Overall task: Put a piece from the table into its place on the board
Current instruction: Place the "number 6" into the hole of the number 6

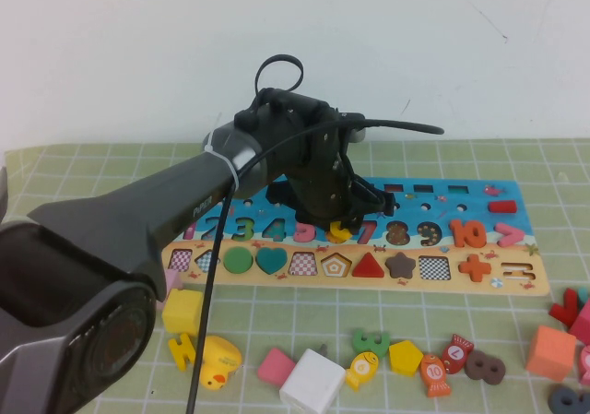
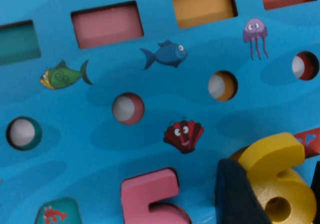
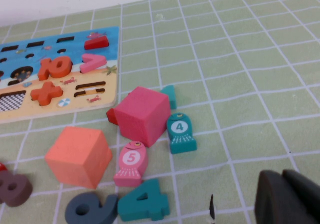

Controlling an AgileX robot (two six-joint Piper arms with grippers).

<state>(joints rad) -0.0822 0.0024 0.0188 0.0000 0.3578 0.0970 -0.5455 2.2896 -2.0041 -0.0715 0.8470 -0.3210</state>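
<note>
Your left gripper (image 1: 339,222) hangs low over the middle of the board (image 2: 100,149), pinching the yellow piece (image 2: 280,184) tilted, so it can seat beside the pink 5 (image 2: 150,199) (it looks not yet flat). The right gripper (image 3: 290,199), pressed together, is parked off the board's right end.

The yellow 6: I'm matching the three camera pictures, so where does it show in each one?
High view: the yellow 6 sits in the board's numeral row, under the left end effector.
Left wrist view: the yellow 6 is low at the right edge, beside the pink 5.
Right wrist view: not in it; the right end effector hangs over the mat.
Shared landmark: the board.
</note>
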